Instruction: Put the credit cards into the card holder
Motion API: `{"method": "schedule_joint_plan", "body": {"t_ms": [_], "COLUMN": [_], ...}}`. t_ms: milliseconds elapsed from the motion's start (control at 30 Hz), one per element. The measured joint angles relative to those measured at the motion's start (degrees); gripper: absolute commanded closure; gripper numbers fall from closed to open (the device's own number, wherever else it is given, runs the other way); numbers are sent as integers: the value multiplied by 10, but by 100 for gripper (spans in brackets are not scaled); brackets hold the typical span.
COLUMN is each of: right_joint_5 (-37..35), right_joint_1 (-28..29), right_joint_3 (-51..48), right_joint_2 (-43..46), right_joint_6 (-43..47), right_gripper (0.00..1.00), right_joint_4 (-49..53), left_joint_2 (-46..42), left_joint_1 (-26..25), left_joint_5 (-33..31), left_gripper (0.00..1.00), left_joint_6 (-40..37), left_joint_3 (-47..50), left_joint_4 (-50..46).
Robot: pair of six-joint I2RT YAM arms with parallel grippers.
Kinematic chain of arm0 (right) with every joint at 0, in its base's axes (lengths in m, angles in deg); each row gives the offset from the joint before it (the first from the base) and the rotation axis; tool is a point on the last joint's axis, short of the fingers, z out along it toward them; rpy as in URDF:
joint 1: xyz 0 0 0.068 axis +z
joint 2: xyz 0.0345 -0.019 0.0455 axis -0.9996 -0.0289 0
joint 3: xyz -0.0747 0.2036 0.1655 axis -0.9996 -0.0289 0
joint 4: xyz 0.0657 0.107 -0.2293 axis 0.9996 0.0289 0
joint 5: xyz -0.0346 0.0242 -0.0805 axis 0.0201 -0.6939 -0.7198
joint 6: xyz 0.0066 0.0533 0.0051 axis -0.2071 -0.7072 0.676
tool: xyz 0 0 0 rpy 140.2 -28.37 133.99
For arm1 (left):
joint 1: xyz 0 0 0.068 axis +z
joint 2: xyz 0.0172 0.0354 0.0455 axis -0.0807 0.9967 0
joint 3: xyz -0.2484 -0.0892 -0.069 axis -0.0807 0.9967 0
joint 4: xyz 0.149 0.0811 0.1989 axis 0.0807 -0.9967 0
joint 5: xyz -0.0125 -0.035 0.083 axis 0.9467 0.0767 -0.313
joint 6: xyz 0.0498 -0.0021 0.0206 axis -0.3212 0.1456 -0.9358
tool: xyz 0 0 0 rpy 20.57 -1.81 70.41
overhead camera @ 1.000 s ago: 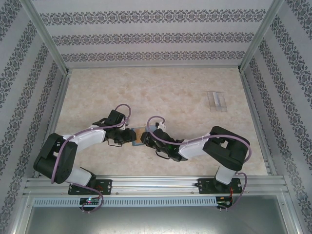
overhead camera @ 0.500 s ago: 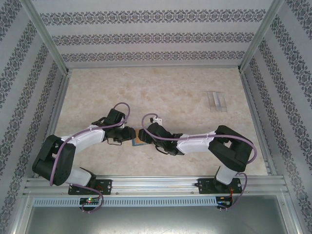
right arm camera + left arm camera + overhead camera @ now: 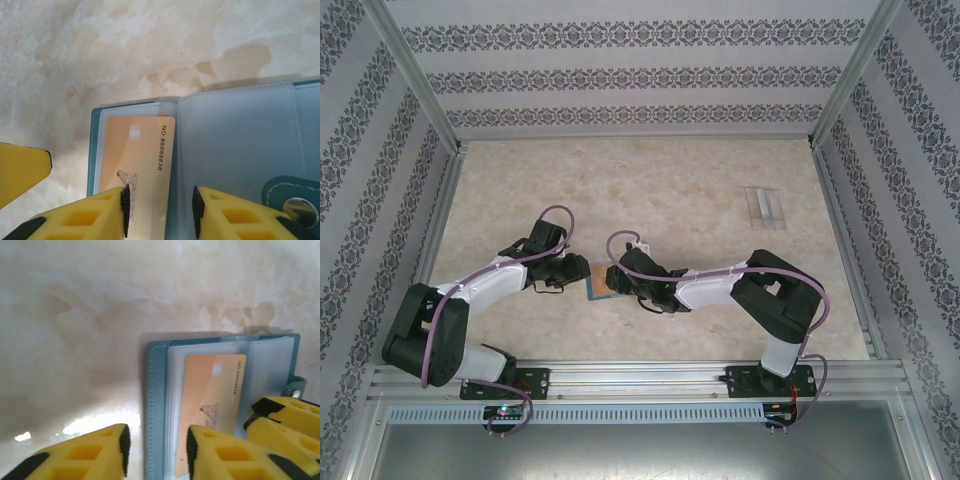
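On the left, our left gripper [image 3: 157, 445] hangs low over the pale marbled surface [image 3: 75, 315] with its yellow fingers [image 3: 95, 452] spread. The stitched left edge of the small teal-blue bifold card holder [image 3: 155, 390] shows in the gap between them, and we see nothing pinched there. The holder lies open and flat toward the near edge of the surface, between the two grippers. On its left page, at the clear plastic sleeves [image 3: 175, 390], lies a tan rectangular plastic credit card [image 3: 132, 150].

Just to the right, our right gripper [image 3: 161, 205] stands over that card, its jaws parted as well, with the card's right edge showing between them. We cannot tell whether it presses on the card. Further right on the holder sits the small metal snap dot [image 3: 299, 207]. Well apart, at the far right of the surface, stands a clear plastic stand [image 3: 765, 208].

We judge the task under way. One card is at the pocket, seemingly slid in or nearly so, but its near end is hidden behind the fingers, so we cannot call it seated. We cannot tell how many cards are left.

Along the card's right edge we read "NO. 88888838". A grey logo [image 3: 127, 177] lower down is partly covered and unreadable.
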Motion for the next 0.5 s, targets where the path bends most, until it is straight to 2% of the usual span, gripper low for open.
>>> {"method": "schedule_joint_plan", "body": {"t_ms": [133, 500], "right_joint_5": [-1, 0], "right_joint_1": [5, 5], "right_joint_3": [15, 55], "right_joint_2": [0, -30], "right_joint_6": [7, 9], "right_gripper": [59, 54], "right_joint_4": [22, 57], "left_joint_2": [1, 19], "left_joint_1": [0, 0], "left_joint_5": [2, 16], "left_gripper": [74, 74], "left_joint_6": [1, 1], "left_joint_3": [3, 5], "left_joint_4": [0, 5]}}
